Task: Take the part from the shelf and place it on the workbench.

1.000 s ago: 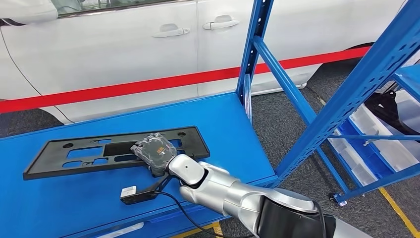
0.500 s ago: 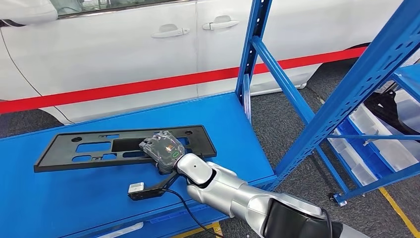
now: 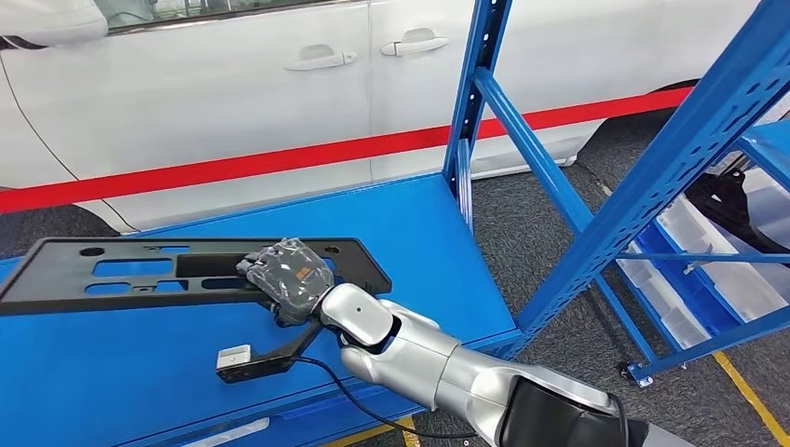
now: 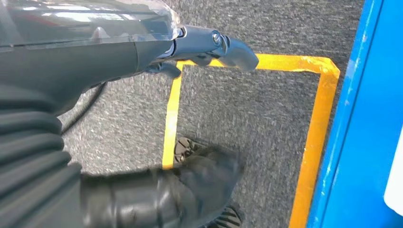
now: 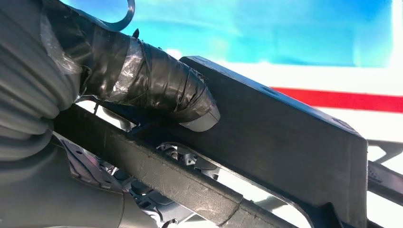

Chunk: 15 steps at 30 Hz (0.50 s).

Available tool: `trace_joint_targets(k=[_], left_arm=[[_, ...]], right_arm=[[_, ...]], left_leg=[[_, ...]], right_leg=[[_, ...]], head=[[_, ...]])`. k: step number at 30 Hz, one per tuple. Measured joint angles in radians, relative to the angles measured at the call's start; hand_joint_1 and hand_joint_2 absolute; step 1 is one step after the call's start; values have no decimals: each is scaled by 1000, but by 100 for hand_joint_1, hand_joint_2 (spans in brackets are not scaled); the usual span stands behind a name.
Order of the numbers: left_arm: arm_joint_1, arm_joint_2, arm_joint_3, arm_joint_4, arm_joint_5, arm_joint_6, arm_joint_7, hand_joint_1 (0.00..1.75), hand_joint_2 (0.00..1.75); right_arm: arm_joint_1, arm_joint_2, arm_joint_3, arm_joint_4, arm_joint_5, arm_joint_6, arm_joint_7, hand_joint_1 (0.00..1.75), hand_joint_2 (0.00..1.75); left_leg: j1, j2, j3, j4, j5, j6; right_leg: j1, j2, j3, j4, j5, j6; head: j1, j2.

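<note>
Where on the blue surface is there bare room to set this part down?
Bare blue surface lies between the black part, held by the right hand, and the shelf upright; more lies near the front edge, left of the wrist camera. The hand's surroundings are mostly open.

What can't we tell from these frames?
- Black part, head view: its left end is cut off by the picture's edge.
- Right hand, head view: the hand's back hides the fingers and where they touch the part; in the right wrist view the taped thumb lies on it.
</note>
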Motion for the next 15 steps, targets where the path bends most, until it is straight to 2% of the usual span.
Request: trace_joint_targets(k=[9, 13, 15], left_arm=[[0, -6, 4, 0, 7, 47, 14, 0, 0], [1, -6, 8, 0, 6, 51, 15, 0, 175], [1, -7, 8, 0, 2, 47, 18, 0, 175]], right_arm=[[25, -4, 25, -242, -34, 32, -18, 175, 175], [34, -13, 47, -332, -53, 35, -23, 175, 175], [39, -18, 57, -363, -57, 38, -24, 175, 175]], left_leg=[[0, 0, 0, 0, 0, 0], [0, 0, 0, 0, 0, 0], [0, 0, 0, 0, 0, 0]], right_leg=[[0, 0, 0, 0, 0, 0], [0, 0, 0, 0, 0, 0], [0, 0, 0, 0, 0, 0]], head=[[0, 0], [0, 0], [0, 0]])
